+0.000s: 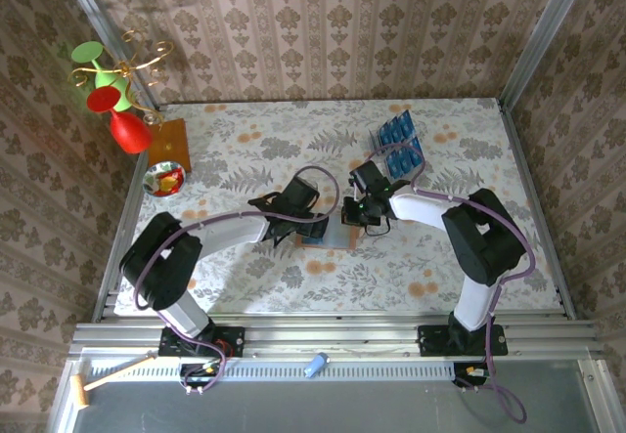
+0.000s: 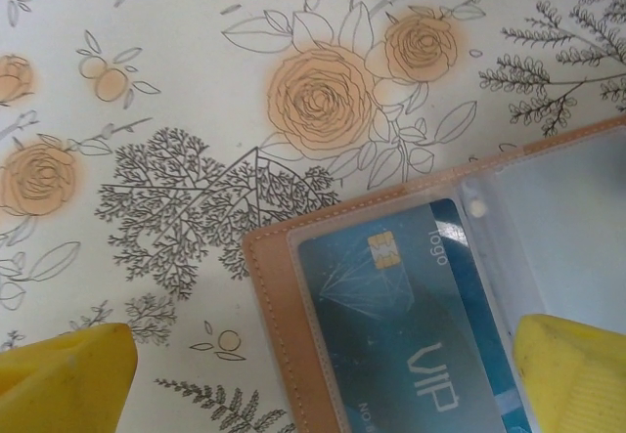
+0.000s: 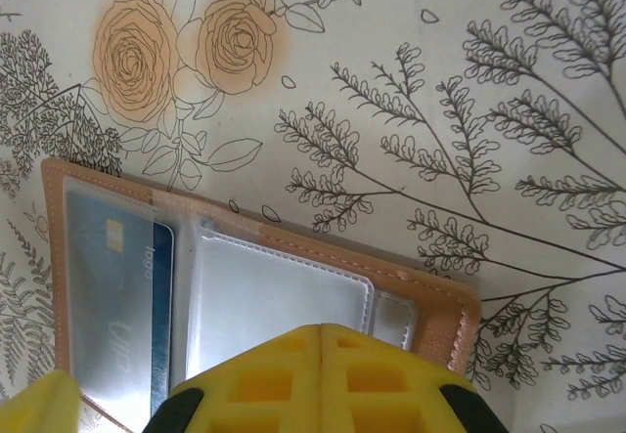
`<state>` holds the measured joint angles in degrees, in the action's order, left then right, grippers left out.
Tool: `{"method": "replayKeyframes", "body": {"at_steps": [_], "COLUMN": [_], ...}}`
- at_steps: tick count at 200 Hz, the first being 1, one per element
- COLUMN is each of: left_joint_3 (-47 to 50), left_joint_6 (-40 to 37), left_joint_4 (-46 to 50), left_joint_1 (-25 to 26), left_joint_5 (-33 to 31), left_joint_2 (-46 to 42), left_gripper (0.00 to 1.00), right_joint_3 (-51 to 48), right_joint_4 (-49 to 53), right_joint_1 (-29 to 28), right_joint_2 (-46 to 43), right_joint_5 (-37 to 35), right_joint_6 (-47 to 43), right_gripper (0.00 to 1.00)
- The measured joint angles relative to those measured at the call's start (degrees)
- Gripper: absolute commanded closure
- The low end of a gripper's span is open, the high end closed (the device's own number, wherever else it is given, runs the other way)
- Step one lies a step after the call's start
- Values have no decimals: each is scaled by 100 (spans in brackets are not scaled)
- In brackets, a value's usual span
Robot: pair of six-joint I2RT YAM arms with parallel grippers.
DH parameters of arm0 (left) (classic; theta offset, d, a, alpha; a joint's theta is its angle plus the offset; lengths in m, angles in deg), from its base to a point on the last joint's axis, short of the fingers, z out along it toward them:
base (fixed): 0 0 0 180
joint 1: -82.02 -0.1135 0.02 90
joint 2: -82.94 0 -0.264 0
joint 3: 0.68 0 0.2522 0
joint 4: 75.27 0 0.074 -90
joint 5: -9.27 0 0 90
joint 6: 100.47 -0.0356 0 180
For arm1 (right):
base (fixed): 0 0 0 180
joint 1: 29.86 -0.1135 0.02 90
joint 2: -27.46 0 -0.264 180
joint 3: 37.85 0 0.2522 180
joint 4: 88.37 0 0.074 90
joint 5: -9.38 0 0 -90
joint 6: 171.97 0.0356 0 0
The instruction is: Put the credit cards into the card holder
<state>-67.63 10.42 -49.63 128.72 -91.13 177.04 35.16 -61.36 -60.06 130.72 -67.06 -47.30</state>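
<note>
The card holder lay open at frame centre, a blue card apparently sleeved inside. The right gripper hung clenched over it, and the left gripper was splayed wide. The other credit cards stood up-right, nearer the right arm.

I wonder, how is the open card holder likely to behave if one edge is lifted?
The card holder lies open and flat with thin stitched covers, so it would probably flop at the fold. Its clear sleeves look glossy, so a grip may slip there. The credit card inside likely stiffens that half.
</note>
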Motion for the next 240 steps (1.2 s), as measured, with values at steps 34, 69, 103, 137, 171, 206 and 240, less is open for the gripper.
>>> {"method": "replayKeyframes", "body": {"at_steps": [34,69,103,137,171,206,240], "left_joint_3": [0,0,0,4,83,153,181], "left_joint_6": [-2,0,0,0,2,4,7], "left_joint_4": [-125,-297,-398,-474,-516,-601,-643], "left_joint_1": [15,28,90,136,166,166,166], "left_joint_5": [125,227,293,308,284,267,264], "left_joint_2": [105,188,308,457,485,487,487], "left_gripper": [0,0,0,0,0,0,0], "right_joint_3": [0,7,7,7,24,109,107], "right_joint_4": [-66,-173,-201,-251,-247,-210,-127], "right_joint_1": [-24,-111,-127,-127,-127,-114,2], "right_joint_2": [90,186,203,219,221,214,-15], "right_joint_5": [63,96,149,170,173,192,190], "right_joint_6": [15,48,107,131,136,157,212], "right_gripper": [95,95,95,95,89,74,69]}}
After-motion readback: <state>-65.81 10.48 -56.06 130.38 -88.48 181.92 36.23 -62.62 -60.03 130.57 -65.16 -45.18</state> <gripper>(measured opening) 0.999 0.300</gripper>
